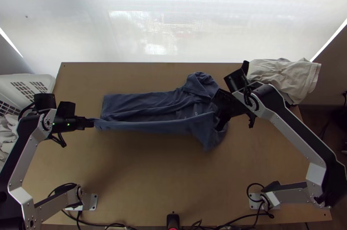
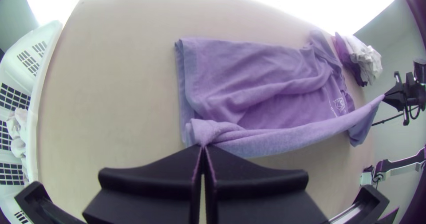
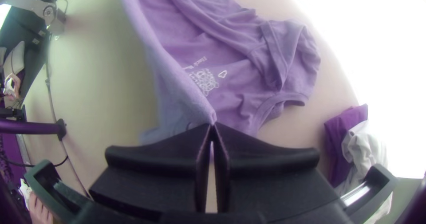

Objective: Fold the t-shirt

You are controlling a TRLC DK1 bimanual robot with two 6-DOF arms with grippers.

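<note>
The blue t-shirt (image 1: 152, 106) lies lengthwise across the table, its long near side raised and drawn taut between both grippers. My left gripper (image 1: 90, 122) is at the hem end; in the left wrist view my left gripper (image 2: 203, 147) is shut on a corner of the shirt (image 2: 266, 82). Over the collar and shoulder end is my right gripper (image 1: 220, 121); in the right wrist view my right gripper (image 3: 213, 127) is shut on the end of the raised edge. The shirt (image 3: 235, 82) shows its printed chest beside that edge, and one sleeve lies folded over it.
A white basket (image 1: 27, 83) with light cloth inside stands at the table's left edge. At the far right corner, a pile of cream cloth (image 1: 282, 76) lies behind my right arm. Cables (image 1: 143, 226) run along the near edge.
</note>
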